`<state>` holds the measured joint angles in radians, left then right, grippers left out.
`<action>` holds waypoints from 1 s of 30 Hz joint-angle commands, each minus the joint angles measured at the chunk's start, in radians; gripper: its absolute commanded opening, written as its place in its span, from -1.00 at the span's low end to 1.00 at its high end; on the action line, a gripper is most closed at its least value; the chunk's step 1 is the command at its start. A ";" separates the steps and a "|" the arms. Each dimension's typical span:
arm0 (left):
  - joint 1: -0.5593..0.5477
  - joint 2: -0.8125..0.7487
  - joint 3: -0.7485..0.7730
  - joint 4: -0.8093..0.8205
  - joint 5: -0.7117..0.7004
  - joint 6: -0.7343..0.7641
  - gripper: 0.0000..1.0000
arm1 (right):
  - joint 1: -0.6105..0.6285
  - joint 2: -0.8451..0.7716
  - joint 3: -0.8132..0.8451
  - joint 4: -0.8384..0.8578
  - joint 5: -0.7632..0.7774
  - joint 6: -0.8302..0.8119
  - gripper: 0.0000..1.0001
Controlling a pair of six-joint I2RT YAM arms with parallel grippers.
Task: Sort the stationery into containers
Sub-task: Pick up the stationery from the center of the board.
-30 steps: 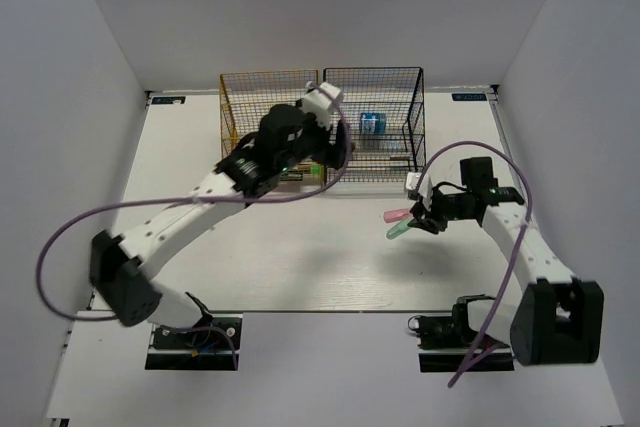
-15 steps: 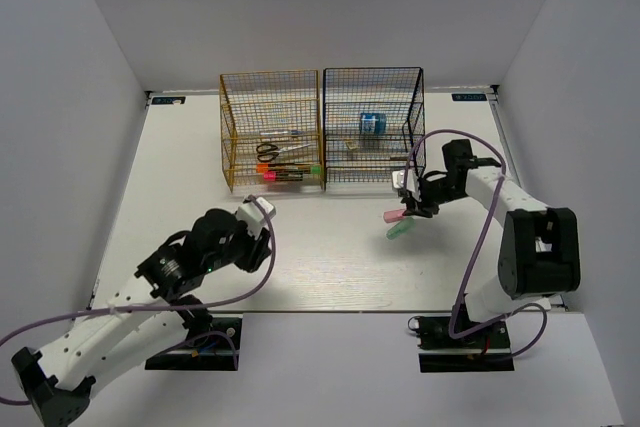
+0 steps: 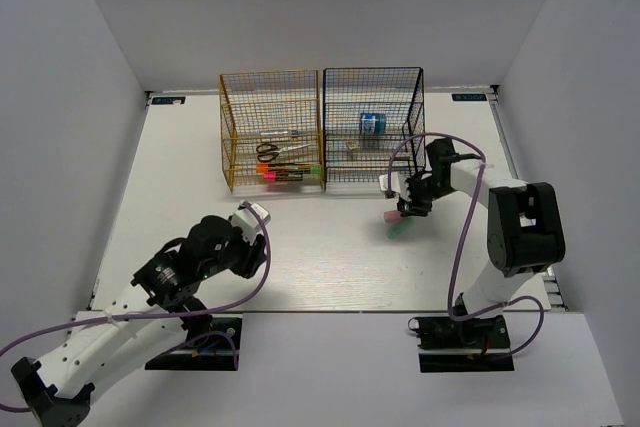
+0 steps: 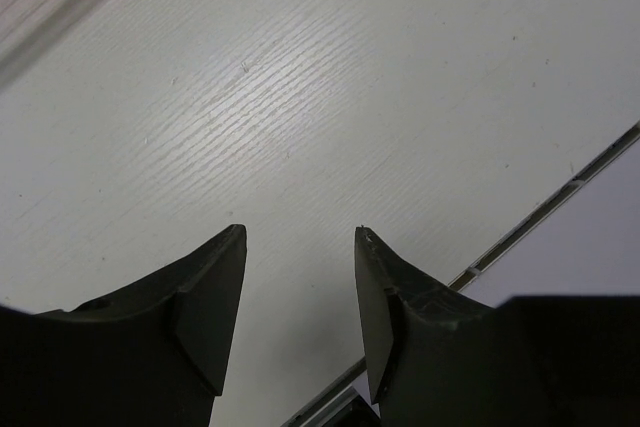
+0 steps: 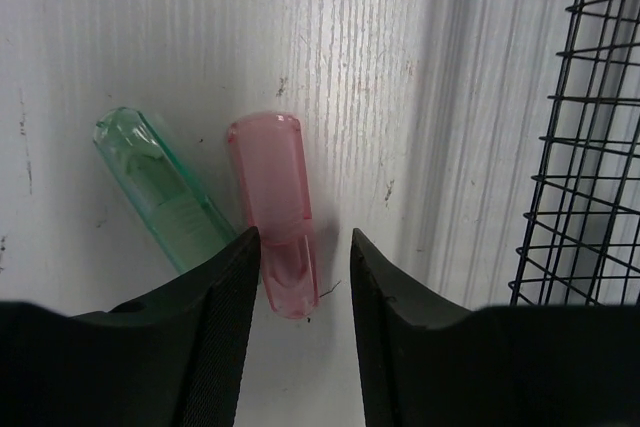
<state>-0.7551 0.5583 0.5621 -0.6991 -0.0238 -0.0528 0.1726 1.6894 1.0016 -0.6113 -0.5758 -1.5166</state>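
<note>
Closing on the pink piece (image 5: pixel 270 187)
Right hand (image 5: pixel 304 242) now straddles it, spread apart, on the surface (image 5: pixel 150 27) right of centre by the black rack (image 3: pixel 372 147); left hand (image 4: pixel 300 242), apart and empty, has withdrawn lower left

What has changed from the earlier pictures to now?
The left gripper pulled back from the yellow rack to the near left, open and empty. The right gripper moved down, now open over the pink piece. The mint piece, the black rack and the blue roll stayed put.
</note>
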 commanded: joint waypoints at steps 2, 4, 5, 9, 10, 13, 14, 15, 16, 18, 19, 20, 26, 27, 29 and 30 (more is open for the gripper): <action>0.013 0.003 -0.007 0.003 0.022 0.004 0.16 | 0.010 0.033 0.043 0.013 0.033 0.003 -0.10; 0.014 0.002 -0.008 0.003 0.022 0.005 0.16 | 0.016 0.042 0.040 0.016 0.045 0.004 -0.07; 0.016 0.000 -0.008 0.003 0.039 0.004 0.16 | 0.016 0.044 0.038 0.018 0.050 0.003 -0.07; 0.014 -0.003 -0.011 0.004 0.045 0.005 0.16 | 0.028 0.056 0.016 0.015 0.068 -0.019 -0.07; 0.014 -0.003 -0.014 0.004 0.045 0.004 0.16 | 0.034 0.056 0.011 0.012 0.073 -0.030 -0.07; 0.014 -0.006 -0.014 0.006 0.045 0.005 0.16 | 0.045 0.065 0.008 -0.040 0.088 -0.066 -0.13; 0.014 -0.006 -0.014 0.006 0.047 0.005 0.16 | 0.048 0.073 0.009 -0.053 0.094 -0.071 -0.17; 0.014 -0.006 -0.014 0.007 0.044 0.005 0.16 | 0.050 0.079 0.020 -0.080 0.099 -0.088 -0.29; 0.014 -0.009 -0.016 0.004 0.044 0.007 0.16 | 0.051 0.085 0.022 -0.106 0.099 -0.091 -0.38; 0.014 -0.012 -0.018 0.006 0.045 0.007 0.16 | 0.053 0.101 0.035 -0.146 0.103 -0.103 -0.60; 0.013 -0.012 -0.018 0.004 0.041 0.007 0.16 | 0.053 0.107 0.045 -0.187 0.103 -0.108 -0.64; 0.016 -0.015 -0.019 0.006 0.039 0.005 0.16 | 0.056 0.108 0.045 -0.200 0.103 -0.112 -0.68; 0.016 -0.017 -0.022 0.004 0.032 0.004 0.16 | 0.070 0.093 0.049 -0.243 0.097 -0.099 -1.00; 0.013 -0.015 -0.022 0.007 0.033 0.004 0.16 | 0.067 0.069 0.051 -0.242 0.085 -0.085 -1.00; 0.014 -0.015 -0.022 0.010 0.035 0.004 0.16 | 0.064 0.018 0.055 -0.245 0.018 -0.027 -1.00; 0.013 -0.017 -0.024 0.007 0.038 0.004 0.16 | 0.065 0.001 0.063 -0.232 0.002 -0.007 -1.00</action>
<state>-0.7471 0.5495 0.5488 -0.6994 0.0078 -0.0521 0.2325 1.7508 1.0622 -0.7792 -0.5171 -1.5764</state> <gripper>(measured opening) 0.580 0.286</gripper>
